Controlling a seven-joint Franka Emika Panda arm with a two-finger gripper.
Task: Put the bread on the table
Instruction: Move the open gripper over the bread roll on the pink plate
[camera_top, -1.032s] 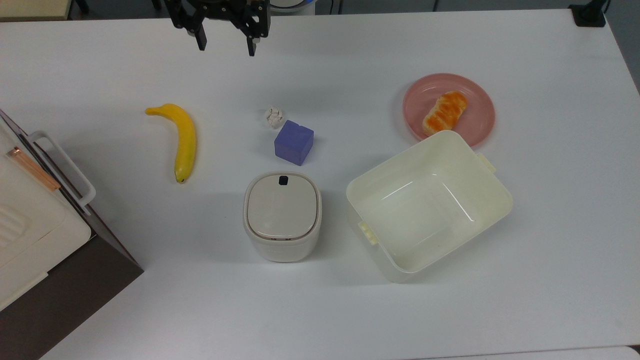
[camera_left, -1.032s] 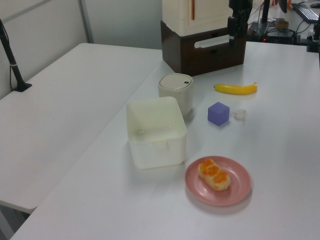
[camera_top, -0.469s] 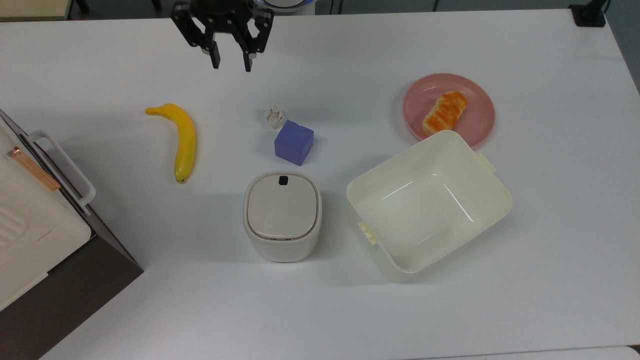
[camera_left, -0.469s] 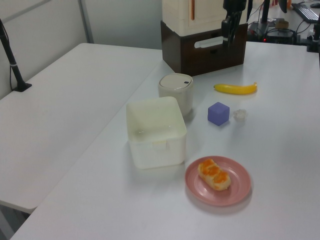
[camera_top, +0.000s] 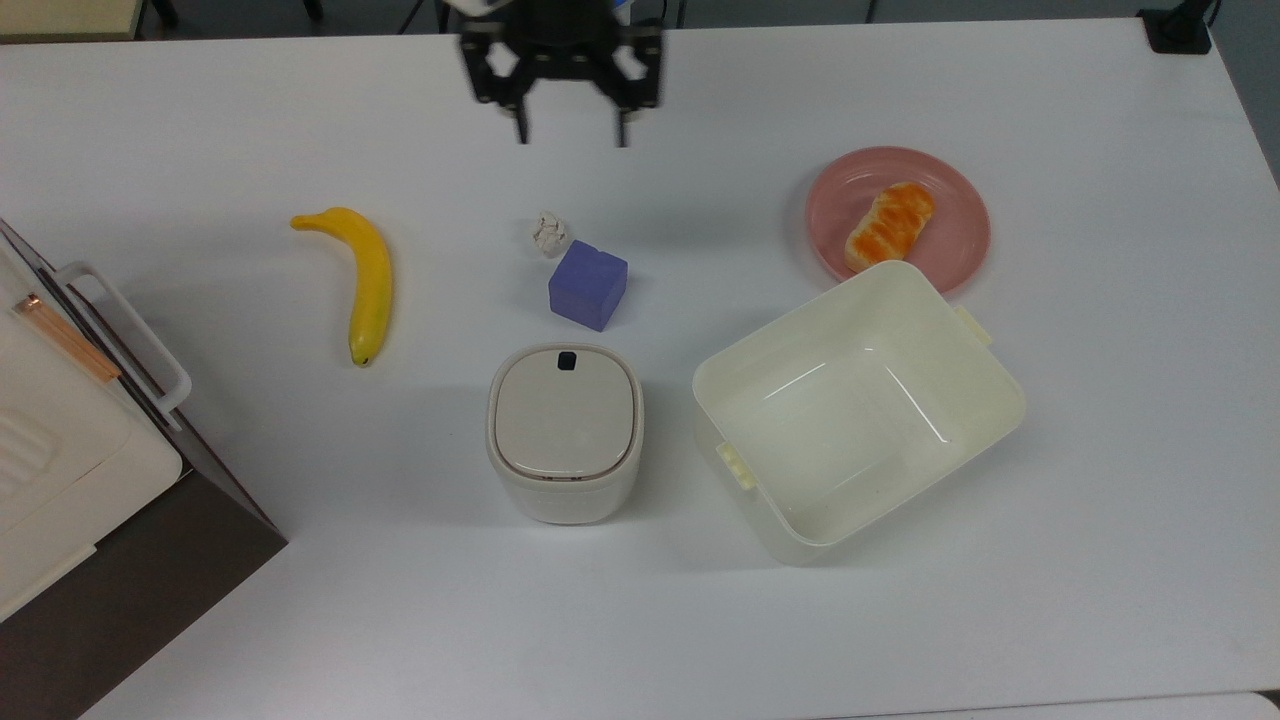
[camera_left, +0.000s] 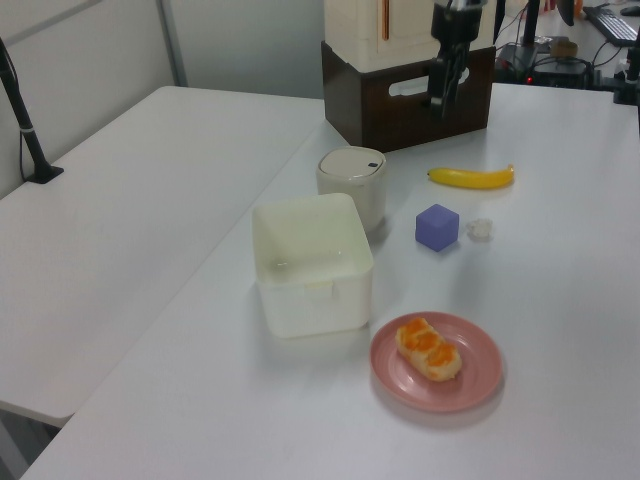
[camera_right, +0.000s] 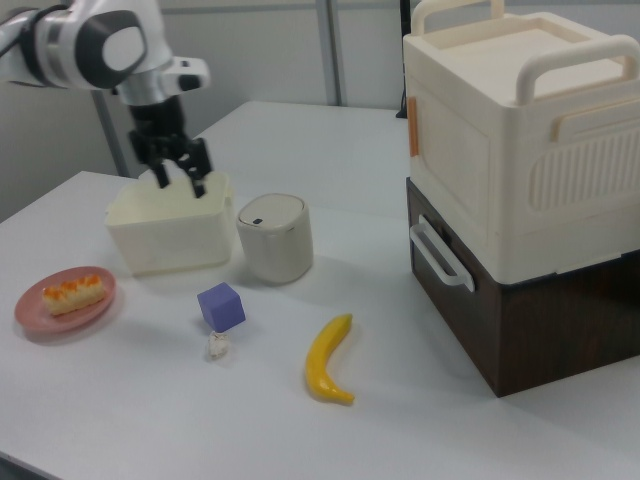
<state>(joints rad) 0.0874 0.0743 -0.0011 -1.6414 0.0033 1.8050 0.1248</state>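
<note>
Top view: the gripper (camera_top: 568, 138) hangs at 12 o'clock over the table (camera_top: 700, 640), its two fingers spread wide with nothing between them. The bread (camera_top: 890, 226) lies on the pink plate (camera_top: 960, 250) at about 2 o'clock, well apart from the gripper. The cream tub (camera_top: 858, 410) sits just below the plate at 4 o'clock, its rim overlapping the plate's edge. A purple cube (camera_top: 587, 285) and a crumpled white scrap (camera_top: 548, 232) lie near centre; the banana (camera_top: 365, 280) lies at 9 o'clock.

Left view: the bread (camera_left: 428, 348) rests on the plate (camera_left: 480, 385) at 5 o'clock (tub (camera_left: 310, 262) just beside it).

Right view: the gripper (camera_right: 178, 183) hovers at 10 o'clock, fingers apart, empty; the bread (camera_right: 71, 294) lies at 8 o'clock.
</note>
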